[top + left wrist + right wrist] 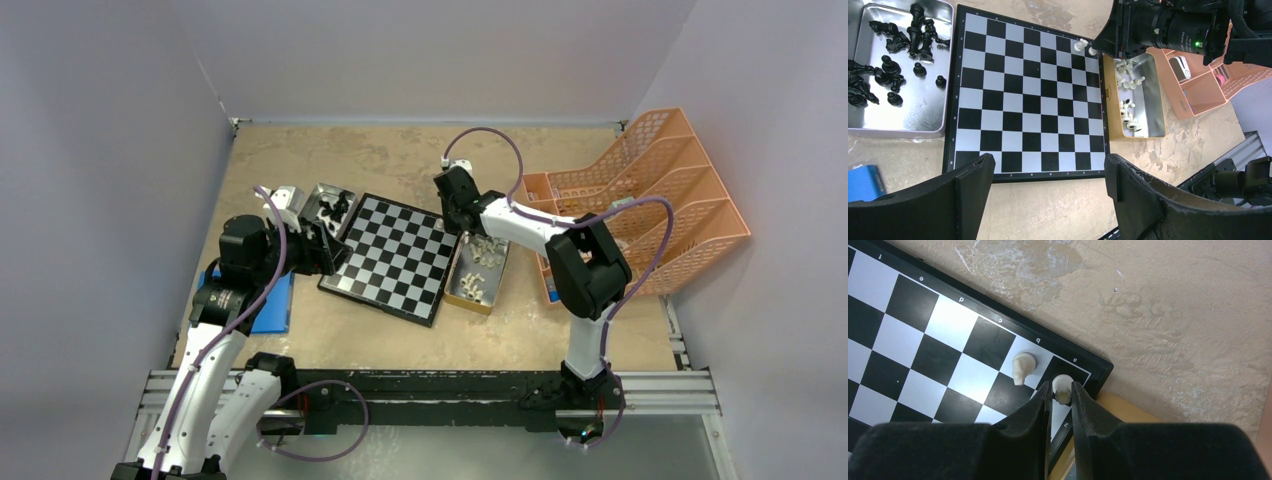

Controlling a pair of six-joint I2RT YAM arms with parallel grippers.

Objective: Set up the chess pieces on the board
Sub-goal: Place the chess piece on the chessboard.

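We find the right gripper (1061,392) low over a corner of the chessboard (908,350). Its fingers are narrow, with a cream-white chess piece (1062,384) standing between the fingertips on the corner square. We cannot tell whether the pads press on it. A second cream-white piece (1023,368) stands just outside one finger, on the next edge square. The left gripper (1048,187) hangs with fingers wide and nothing between them. Beyond its fingertips lies the board, and the black pieces (893,55) lie in a metal tray (908,120) off to one side.
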